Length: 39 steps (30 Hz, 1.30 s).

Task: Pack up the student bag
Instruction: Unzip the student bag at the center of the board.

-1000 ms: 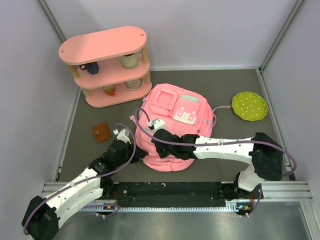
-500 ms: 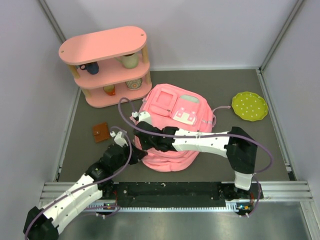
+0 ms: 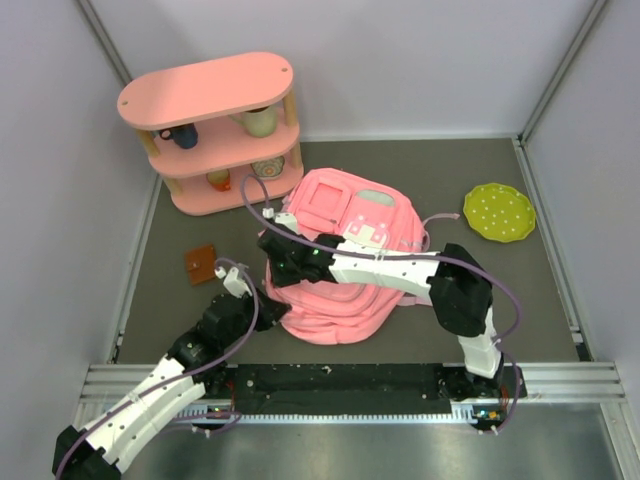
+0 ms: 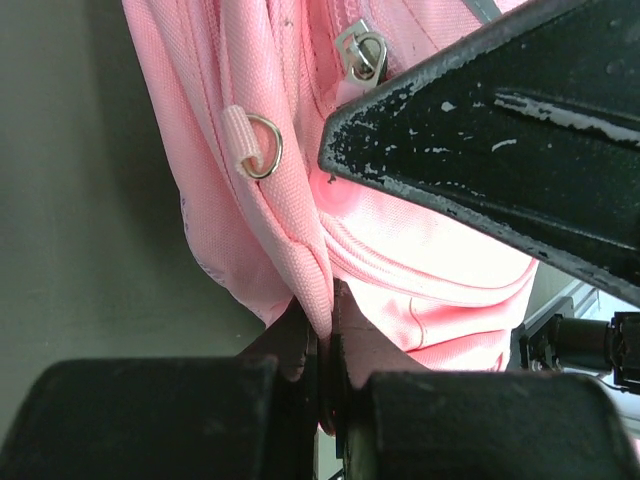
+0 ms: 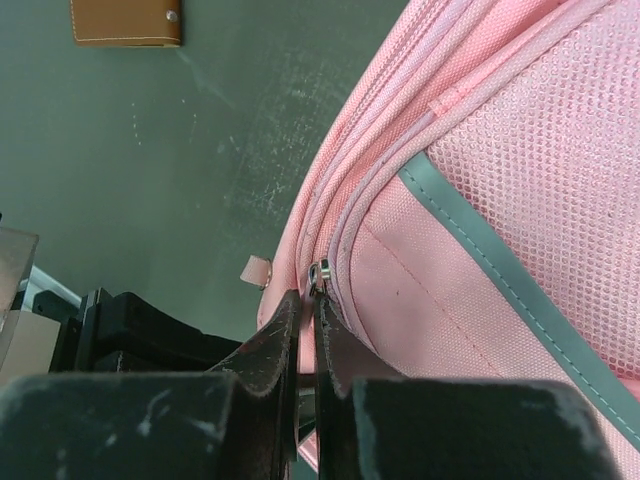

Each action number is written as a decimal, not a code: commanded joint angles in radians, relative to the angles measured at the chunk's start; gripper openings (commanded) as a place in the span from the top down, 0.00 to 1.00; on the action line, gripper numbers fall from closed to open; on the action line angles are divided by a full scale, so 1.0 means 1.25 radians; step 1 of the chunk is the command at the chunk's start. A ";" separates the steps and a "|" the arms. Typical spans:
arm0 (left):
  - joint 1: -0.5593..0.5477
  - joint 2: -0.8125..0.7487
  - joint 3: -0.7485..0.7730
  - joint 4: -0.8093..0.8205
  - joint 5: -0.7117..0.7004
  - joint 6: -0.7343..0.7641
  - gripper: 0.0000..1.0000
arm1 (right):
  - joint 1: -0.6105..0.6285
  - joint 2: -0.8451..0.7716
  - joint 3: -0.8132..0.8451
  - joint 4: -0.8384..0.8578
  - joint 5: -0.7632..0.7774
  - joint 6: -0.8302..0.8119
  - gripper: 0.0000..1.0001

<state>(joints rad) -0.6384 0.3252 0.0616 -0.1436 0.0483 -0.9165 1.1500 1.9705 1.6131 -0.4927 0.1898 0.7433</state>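
1. The dark grey table mat carries everything. Seen from above, the clock is centred on it, with twelve at the far wall.
2. The large soft pink fabric student bag lies at the centre, patch side up. Its zip track curves along the nine o'clock flank.
3. The pink oval three-tier wooden shelf stands at eleven o'clock, right next to the bag, with cups on its tiers.
4. The left gripper is clenched on a fold of the bag's side fabric at about eight o'clock of the bag. Its job looks like anchoring: hold firm and pull gently towards seven o'clock so the zip track stays taut.
5. The right gripper reaches across the bag to its nine o'clock edge, fingers pinched shut on what appears to be the zip tab.
6. The round green dotted plate sits at two o'clock, clear of the bag.
7. The small brown leather wallet lies at nine o'clock, just beyond the bag.
8. The small metal zipper pull is the working point. Draw it along the curved track rather than lifting it, since a sideways tug could slip the tab from the pinch or bunch the cloth.
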 commanded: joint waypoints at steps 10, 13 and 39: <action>-0.017 -0.012 0.029 0.081 0.112 0.055 1.00 | -0.095 0.030 0.090 0.199 0.027 0.061 1.00; -0.017 -0.018 0.027 0.081 0.123 0.066 1.00 | -0.119 0.046 0.111 0.226 0.003 0.042 1.00; -0.018 -0.033 0.070 0.057 0.130 0.113 1.00 | -0.254 -0.087 -0.093 0.421 -0.266 0.271 1.00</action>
<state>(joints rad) -0.6346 0.3035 0.0830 -0.1390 0.0376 -0.7933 0.9363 1.9411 1.4826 -0.2577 -0.2909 1.0863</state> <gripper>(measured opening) 0.039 0.022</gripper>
